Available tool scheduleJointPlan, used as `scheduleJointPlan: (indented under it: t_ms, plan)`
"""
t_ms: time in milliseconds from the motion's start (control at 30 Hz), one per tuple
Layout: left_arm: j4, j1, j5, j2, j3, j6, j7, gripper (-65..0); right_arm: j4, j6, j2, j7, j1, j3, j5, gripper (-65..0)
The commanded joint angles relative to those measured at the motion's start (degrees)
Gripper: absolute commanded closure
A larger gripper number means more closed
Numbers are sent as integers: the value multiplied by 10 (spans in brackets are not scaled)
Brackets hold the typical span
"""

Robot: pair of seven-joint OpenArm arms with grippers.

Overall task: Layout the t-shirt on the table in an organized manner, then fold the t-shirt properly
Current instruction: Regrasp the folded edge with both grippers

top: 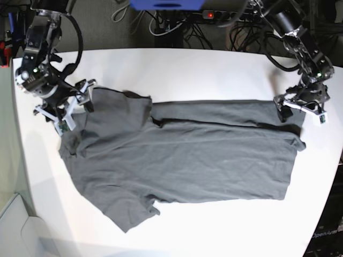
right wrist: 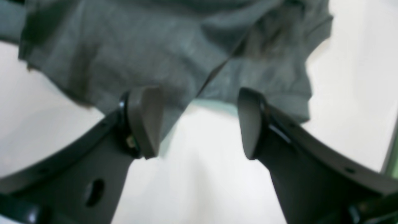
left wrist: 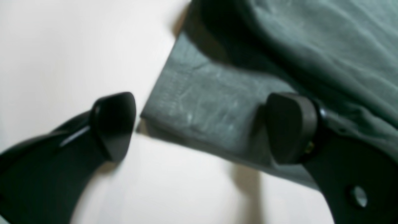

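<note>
The dark grey t-shirt point(top: 182, 155) lies spread across the white table point(top: 214, 69), its hem toward the right and a sleeve toward the front left. My left gripper point(top: 300, 107) stands open at the far right hem corner. In the left wrist view the folded hem edge of the t-shirt point(left wrist: 202, 93) lies between the spread fingers of the left gripper point(left wrist: 202, 126), ungripped. My right gripper point(top: 75, 104) is open at the far left sleeve. In the right wrist view the right gripper point(right wrist: 197, 123) straddles the sleeve edge of the t-shirt point(right wrist: 124, 46) without pinching it.
Cables and a power strip point(top: 214, 15) lie beyond the table's far edge. The table's rounded left edge point(top: 21, 160) runs close to the right arm, and its right edge is close behind the left arm.
</note>
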Motion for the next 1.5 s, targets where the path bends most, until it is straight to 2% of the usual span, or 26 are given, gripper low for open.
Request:
scheduleJointPlan:
  t_ms: [0,233,367,600,800,933,1200,1367,1467]
  plan:
    - [-1,-8,-5,-7,0,-2,-4,-650,11,0,6,13,1,3,5,-389]
    - [-25,-15,-5,-7,0,-5,-34,-650,-1,0,5,13,7,13,5,-389]
    - [-25,-15,-5,-7,0,-6,-35,-650,-52,0,9,14,50,43,5,-390]
    - [-26,-14,-5,-7,0,-6,-35,-650,-161,0,55,14,112,51,5,-389]
    - [-26,-15,-5,-7,0,-6,-35,-650,-171,0,64,15,133,54,5,-389]
    - [-26,-16,-5,-7,1,-7,-35,-650,-182,0,64,48,134,54,5,-390]
    - [-26,-17,-5,-7,1,-7,-35,-650,-273,0,75,103,136,53,5,-389]
    - [-27,-27,-5,-7,1,-8,-34,-650,-282,0,75,111,132,53,5,-385]
    - [-27,-27,-5,-7,2,-8,-34,-650,-283,0,75,110,130,54,5,-331]
